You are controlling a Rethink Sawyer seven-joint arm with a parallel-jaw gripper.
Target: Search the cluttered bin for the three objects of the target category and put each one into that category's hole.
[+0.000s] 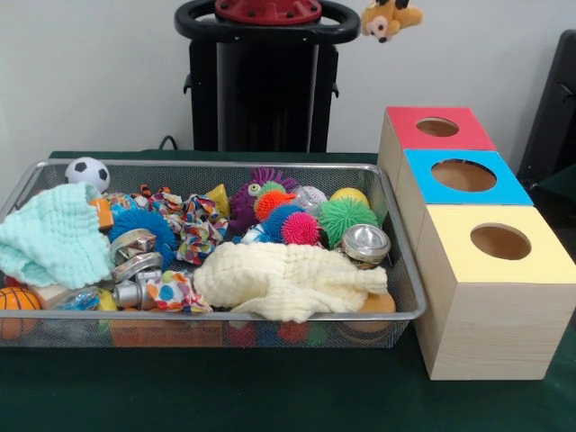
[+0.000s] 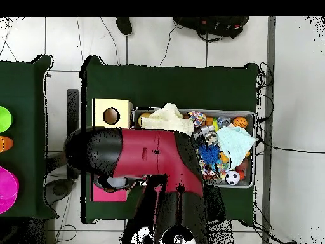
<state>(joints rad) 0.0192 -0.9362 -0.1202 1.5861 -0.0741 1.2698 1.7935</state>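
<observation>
The wire mesh bin (image 1: 207, 166) stands on the green table, full of clutter. It holds a mint cloth (image 1: 49, 236), a cream cloth (image 1: 288, 279), a soccer ball (image 1: 87, 171), a basketball (image 1: 16, 301), green (image 1: 346, 219) and pink (image 1: 300, 229) spiky balls, a purple plush (image 1: 245, 205), patterned fabric (image 1: 198, 225) and metal tins (image 1: 365, 243). Three wooden boxes with round holes stand beside it, topped red (image 1: 405, 135), blue (image 1: 423, 189) and yellow (image 1: 450, 261). In the overhead view the red arm (image 2: 146, 155) hangs over the boxes and the bin's (image 2: 254, 149) near end. The gripper's fingertips show at the front view's top edge, holding a plush toy.
The black pedestal (image 1: 265, 81) stands behind the bin, with the held plush toy (image 1: 390, 16) hanging near its top. In the overhead view only the yellow box (image 2: 112, 114) shows whole. A second table at the left carries green (image 2: 5, 119) and magenta (image 2: 6, 189) round things.
</observation>
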